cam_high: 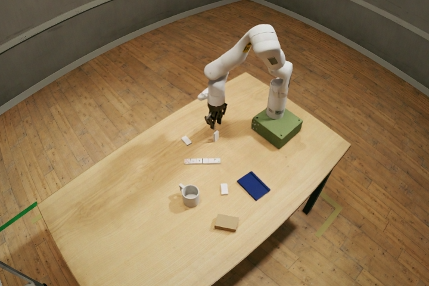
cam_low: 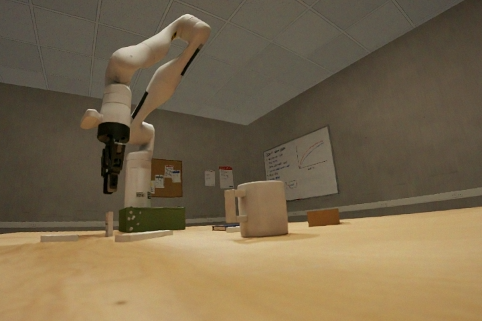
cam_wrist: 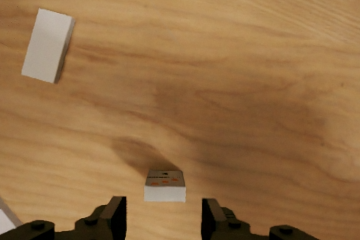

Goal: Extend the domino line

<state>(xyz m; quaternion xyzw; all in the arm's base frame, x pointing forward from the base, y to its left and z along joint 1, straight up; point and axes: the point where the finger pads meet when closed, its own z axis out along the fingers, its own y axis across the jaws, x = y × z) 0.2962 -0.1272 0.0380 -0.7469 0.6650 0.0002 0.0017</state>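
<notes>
One domino (cam_high: 215, 136) (cam_low: 108, 224) (cam_wrist: 165, 193) stands upright on its short end; the wrist view shows orange-red and dark marks on its face, too foreshortened to count. My gripper (cam_high: 215, 125) (cam_low: 109, 192) (cam_wrist: 164, 215) is partly open and empty, pointing down above it. A face-down domino (cam_high: 186, 140) (cam_low: 59, 238) (cam_wrist: 48, 46) lies flat near the standing one. Another blank-topped domino (cam_high: 224, 189) (cam_low: 232, 229) lies beyond the line. The line of dominoes (cam_high: 202, 161) (cam_low: 142, 236) lies straight and face up, with red pips at its left end in the top view; its other pips are unclear.
A grey mug (cam_high: 190, 196) (cam_low: 264, 210) stands beyond the line. A blue tray (cam_high: 252, 186) and a tan block (cam_high: 226, 223) (cam_low: 323, 217) lie farther along the table. The arm's green base (cam_high: 277, 129) (cam_low: 158, 219) is to the right of the standing domino.
</notes>
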